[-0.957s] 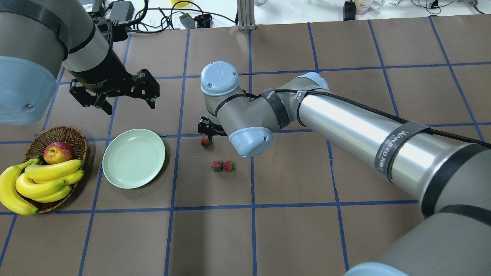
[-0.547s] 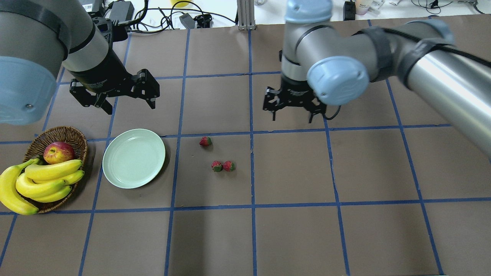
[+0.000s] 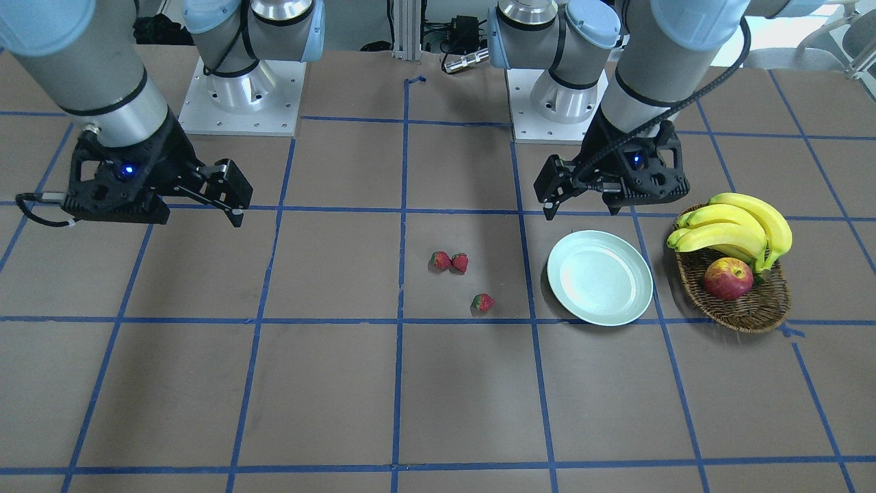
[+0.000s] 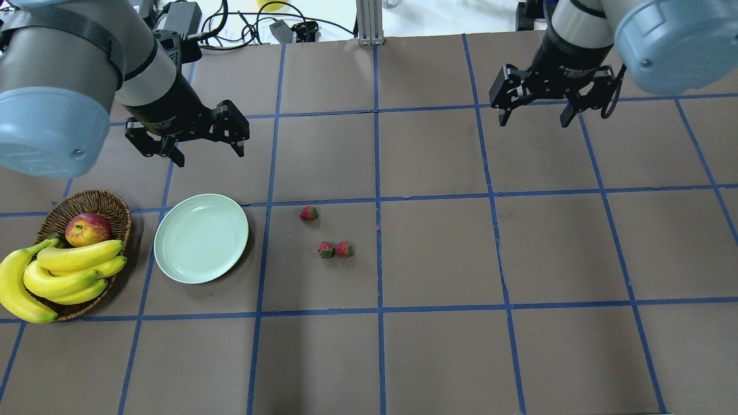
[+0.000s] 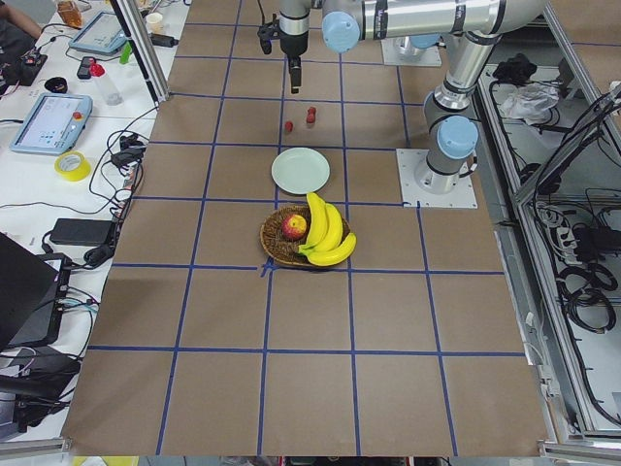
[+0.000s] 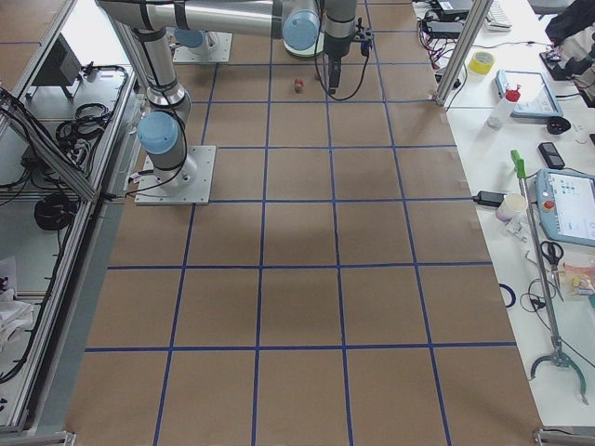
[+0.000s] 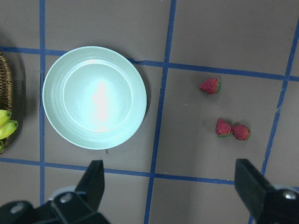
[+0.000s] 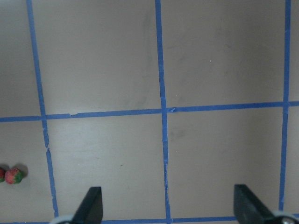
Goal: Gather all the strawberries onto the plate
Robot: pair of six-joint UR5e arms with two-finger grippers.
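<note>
Three small red strawberries lie on the brown table: one (image 4: 309, 213) alone, and a touching pair (image 4: 326, 249) (image 4: 344, 249) nearer the robot. The pale mint plate (image 4: 201, 238) sits empty to their left. My left gripper (image 4: 209, 157) is open and empty, hovering beyond the plate. Its wrist view shows the plate (image 7: 94, 97) and all three strawberries (image 7: 210, 86) (image 7: 224, 128) (image 7: 241, 132) below. My right gripper (image 4: 534, 123) is open and empty, high at the far right, well away from the fruit. Its wrist view catches two strawberries (image 8: 14, 175) at the left edge.
A brown wicker basket (image 4: 86, 199) holding a red-yellow apple (image 4: 87, 229) and bananas (image 4: 63, 271) stands left of the plate. Blue tape lines grid the table. Cables and boxes (image 4: 184, 17) lie beyond the far edge.
My right arm has swung away from the lone strawberry, up and to the far right, empty. My left gripper has shifted slightly right. The strawberries and plate have not moved.
</note>
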